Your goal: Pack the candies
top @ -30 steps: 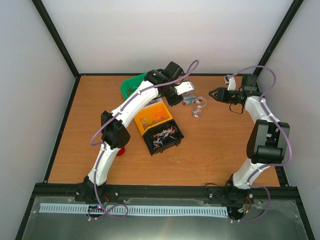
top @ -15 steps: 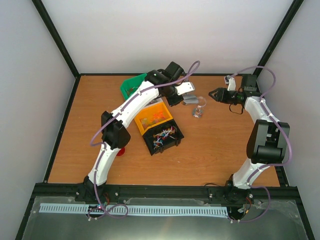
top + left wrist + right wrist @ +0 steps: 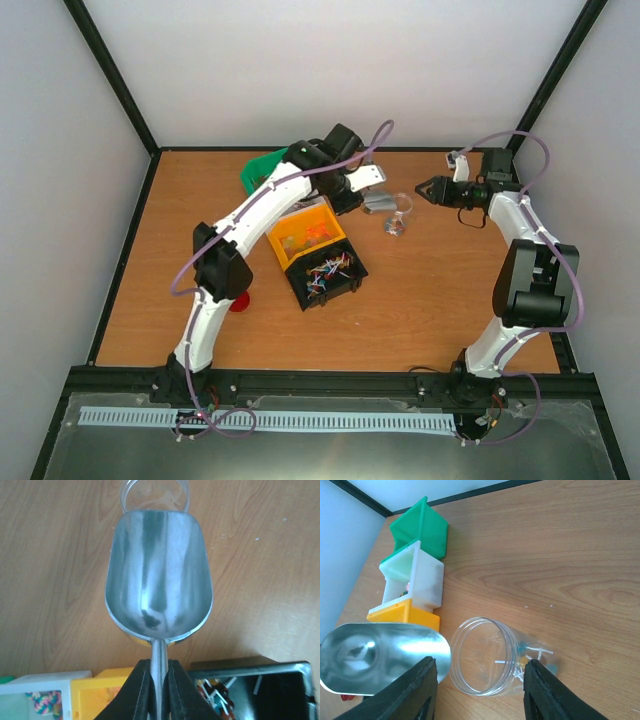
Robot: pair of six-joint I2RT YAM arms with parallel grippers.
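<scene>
Wood-grain table (image 3: 440, 290) as I see it: four bins in a touching diagonal row, green bin (image 3: 260, 168), white bin (image 3: 415, 580), orange bin (image 3: 305, 235), black bin (image 3: 325, 280). A clear jar (image 3: 397, 215) stands upright to their right. A red lid (image 3: 238, 303), partly hidden, sits well left of the black bin.

Left elbow (image 3: 220, 266) seemingly farther left.

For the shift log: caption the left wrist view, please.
Left claw grips the handle of an empty metal scoop, its tip at the clear jar's rim.

I see small mixed-colour candies (image 3: 326, 270) heaped in the black bin (image 3: 340, 294); a few lie inside the clear jar (image 3: 479, 666).
</scene>
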